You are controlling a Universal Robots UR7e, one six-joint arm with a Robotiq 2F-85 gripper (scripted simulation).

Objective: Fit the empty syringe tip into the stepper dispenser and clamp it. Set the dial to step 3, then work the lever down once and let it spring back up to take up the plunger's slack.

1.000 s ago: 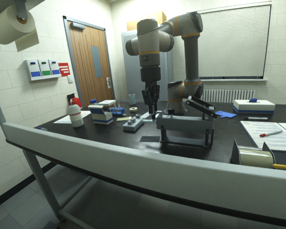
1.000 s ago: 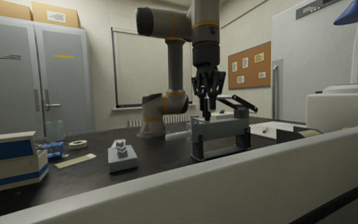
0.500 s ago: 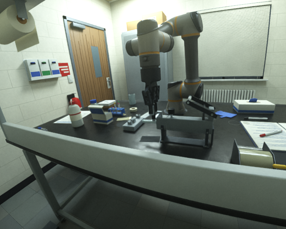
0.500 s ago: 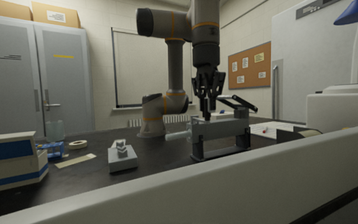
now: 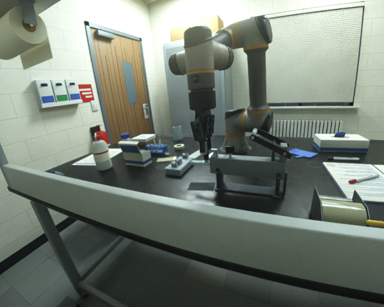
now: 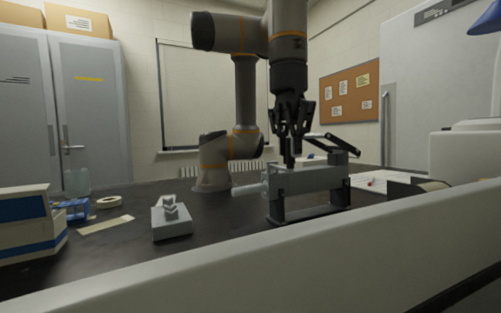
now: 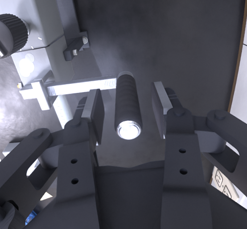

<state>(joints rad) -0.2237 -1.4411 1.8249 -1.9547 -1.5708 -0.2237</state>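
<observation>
My gripper (image 5: 205, 149) (image 6: 289, 161) (image 7: 127, 111) points straight down over the front end of the grey stepper dispenser (image 5: 248, 164) (image 6: 305, 180). The dispenser stands on a black frame on the dark bench. The pale syringe tip (image 5: 197, 162) (image 6: 249, 188) sticks out of its front end. A ribbed clamp handle (image 7: 127, 104) on a bright arm (image 7: 80, 86) stands up between my fingers. The black dial (image 5: 229, 148) (image 7: 10, 36) sits on top of the body behind the clamp. The black lever (image 5: 271, 142) (image 6: 332, 144) slopes up at the rear. The gripper is open and holds nothing.
A grey tip stand (image 5: 178, 165) (image 6: 171, 218) lies on the bench just left of the dispenser. A raised grey rail (image 5: 199, 211) runs along the bench front. Boxes (image 5: 134, 153), a tube rack (image 5: 156, 148), a tape roll (image 6: 108, 201) and a wash bottle (image 5: 101, 154) stand further left. Papers with a red pen (image 5: 362, 179) lie right.
</observation>
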